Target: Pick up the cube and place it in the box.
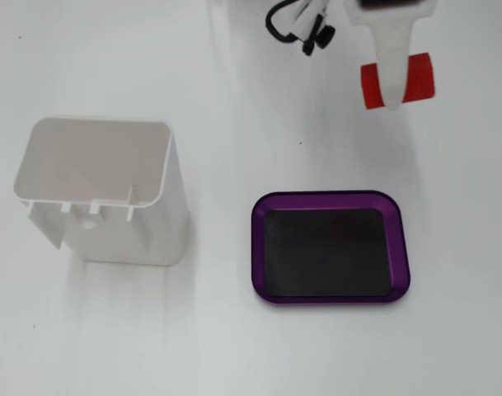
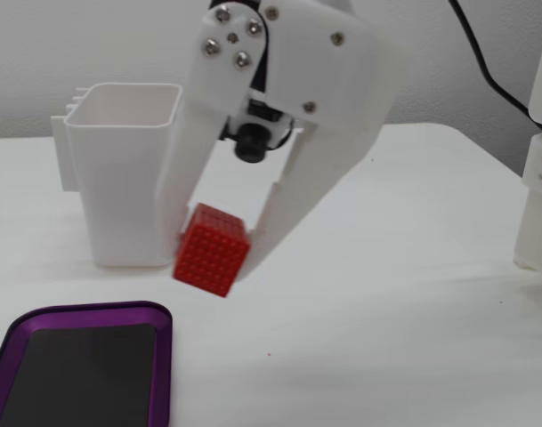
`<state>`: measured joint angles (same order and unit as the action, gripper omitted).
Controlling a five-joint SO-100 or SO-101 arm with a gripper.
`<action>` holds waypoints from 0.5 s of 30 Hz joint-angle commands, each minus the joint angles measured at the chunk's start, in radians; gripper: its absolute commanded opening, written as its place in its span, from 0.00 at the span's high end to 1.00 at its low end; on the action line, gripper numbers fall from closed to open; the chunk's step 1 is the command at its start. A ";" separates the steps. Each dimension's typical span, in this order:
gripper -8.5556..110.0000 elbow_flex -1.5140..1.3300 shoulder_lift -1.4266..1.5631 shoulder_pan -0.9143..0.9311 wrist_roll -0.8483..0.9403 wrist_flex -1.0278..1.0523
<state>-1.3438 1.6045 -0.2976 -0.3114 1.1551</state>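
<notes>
- Red studded cube (image 2: 212, 250) sits between your gripper's (image 2: 215, 252) two white fingers (image 2: 186, 178) – clamped on it, both fingers touching its sides in a fixed view.
- Cube looks lifted off the white table (image 2: 386, 294) in that view, tilted, one corner pointing down; you can't confirm the gap under it from the frames.
- From above in a fixed view, the cube (image 1: 417, 77) shows as red on both sides of one white finger (image 1: 392, 62) that crosses its middle; gripper (image 1: 395, 87) is at the top right of the picture.
- Purple box (image 1: 403, 247) lies flat on the table (image 1: 234, 355), black floor (image 1: 325, 252) bare – the cube is not in it.
- In the view from above, the cube is well apart from the box, toward the upper edge and slightly right of the box's centre.
- In the low fixed view, the box (image 2: 168, 356) is at bottom left, nearer the camera than the cube, its right edge cut short of the cube's position.
- Tall white container (image 1: 110, 194) stands upright, left of the box in the view from above, open top, nothing visible inside.
- In the low view the container (image 2: 119, 169) is just behind the left finger – you can't tell whether they touch.
- Black cable (image 1: 296, 25) loops beside the gripper at the top edge of the view from above.
- White block of another structure (image 2: 539, 196) shows at the right edge of the low view.
</notes>
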 commanded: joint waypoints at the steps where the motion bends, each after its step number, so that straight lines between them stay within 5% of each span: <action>1: 0.93 0.023 0.023 0.000 0.106 -0.147; 15: 0.93 0.020 -0.164 0.058 0.377 -0.367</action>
<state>-1.3438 1.4312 -0.2700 0.0215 0.8007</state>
